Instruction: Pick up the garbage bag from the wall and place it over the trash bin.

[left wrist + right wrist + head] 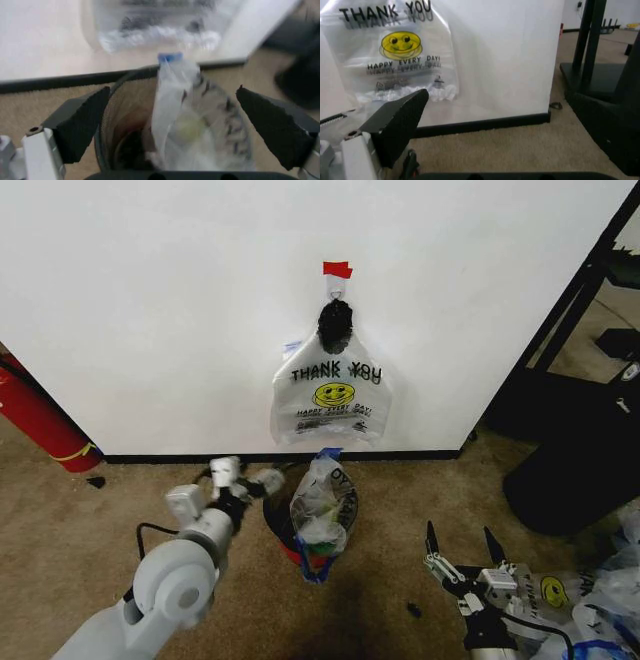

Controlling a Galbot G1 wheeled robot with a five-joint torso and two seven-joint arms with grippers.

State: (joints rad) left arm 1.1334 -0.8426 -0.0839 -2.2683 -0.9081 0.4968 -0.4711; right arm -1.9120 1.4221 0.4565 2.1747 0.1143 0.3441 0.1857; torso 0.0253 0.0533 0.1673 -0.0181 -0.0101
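Observation:
The garbage bag [331, 397] hangs flat on the white wall [150, 310] from a hook under a piece of red tape [337, 269]; its smiley print faces me, and the right wrist view has the garbage bag [390, 52] close up. Below it on the carpet stands the black mesh trash bin [279, 525], holding a stuffed translucent bag [324, 512]. My left gripper [248, 478] is open just left of the bin's rim. In the left wrist view the trash bin [120, 123] sits between its spread fingers [82, 123]. My right gripper [462, 545] is open low at the right, apart from both.
A red fire extinguisher [35, 420] leans at the left by the wall. Black furniture [575, 465] stands at the right past the wall's corner. A heap of similar plastic bags [600, 600] lies at the lower right. A black baseboard [180, 459] runs along the wall.

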